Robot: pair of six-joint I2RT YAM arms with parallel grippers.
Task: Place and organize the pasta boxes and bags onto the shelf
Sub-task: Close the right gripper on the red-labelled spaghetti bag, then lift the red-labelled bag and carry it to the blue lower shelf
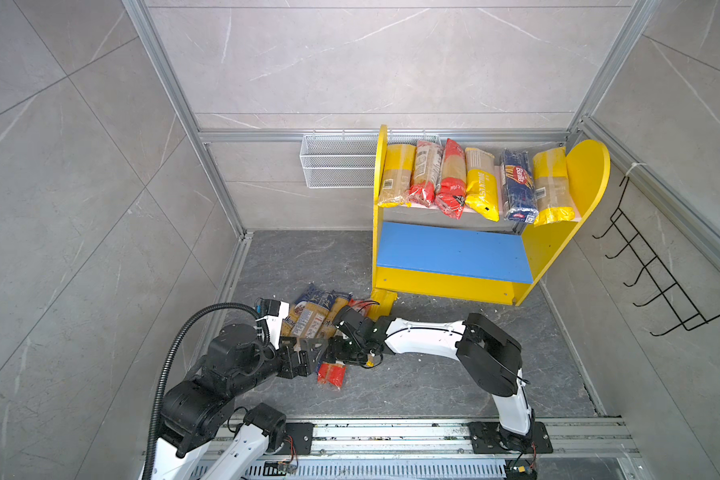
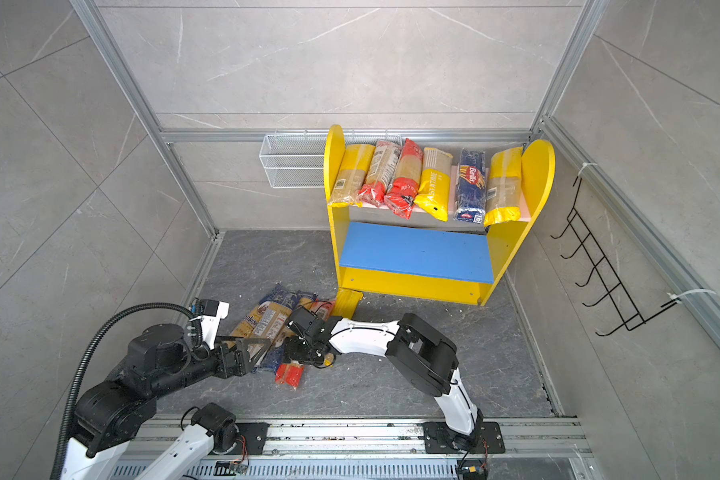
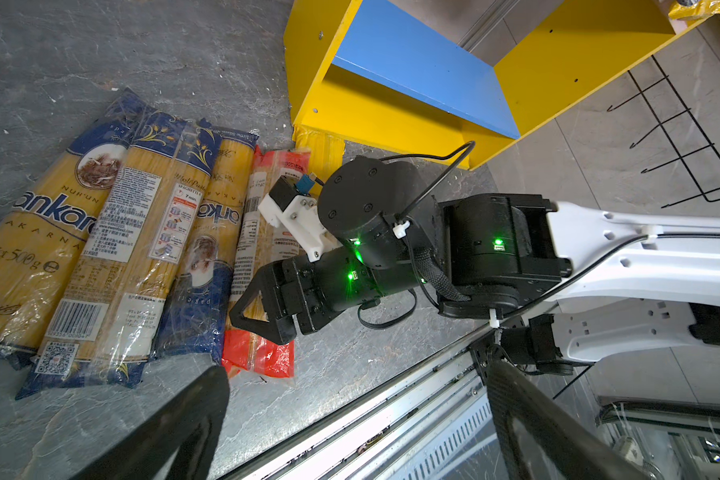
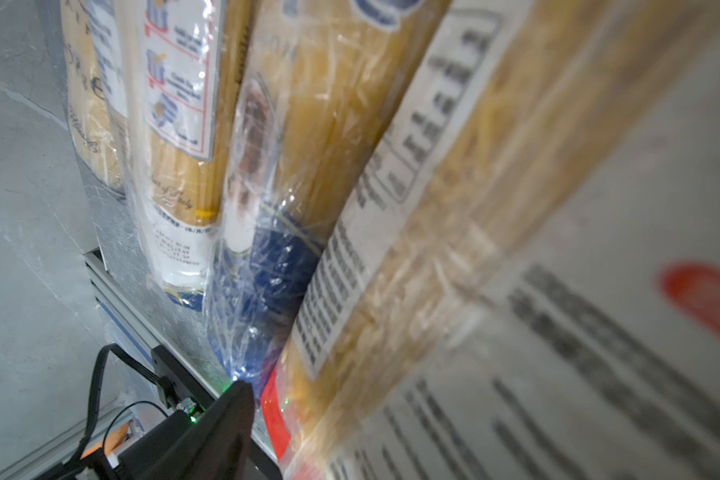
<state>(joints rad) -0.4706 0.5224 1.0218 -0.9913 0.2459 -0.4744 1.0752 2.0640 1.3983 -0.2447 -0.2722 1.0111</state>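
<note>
Touching the red packet (image 3: 267, 357), the right tool (image 3: 267, 309) hides whether it pinches; the left tool (image 3: 358, 370) gapes wide.

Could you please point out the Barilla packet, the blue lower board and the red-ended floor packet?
Barilla packet (image 1: 517, 187): in a top view, on its blue middle.
blue lower board (image 1: 449, 251): in a top view, on its bare centre.
red-ended floor packet (image 3: 267, 357): in the left wrist view, on its red end.
</note>
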